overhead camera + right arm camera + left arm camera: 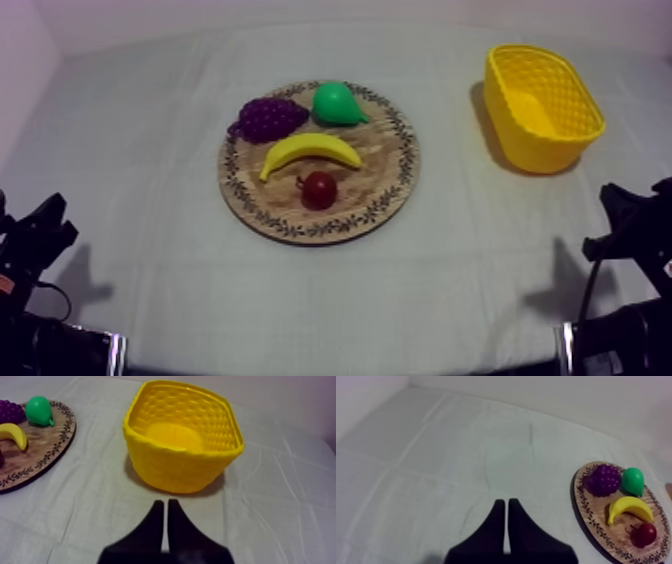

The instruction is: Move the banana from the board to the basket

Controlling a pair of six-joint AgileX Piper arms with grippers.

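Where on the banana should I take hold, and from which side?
I'd take the banana at its thick middle, straight down from above, closing across its width. It lies flat on the wooden board, arched with tapering ends; the small red fruit sits close to its inner curve, so open only slightly.

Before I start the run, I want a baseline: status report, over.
Left gripper, right gripper shut, empty, at rest. Banana on wooden board, grapes and pear behind, small red fruit in front. Yellow basket empty; bare cloth between.
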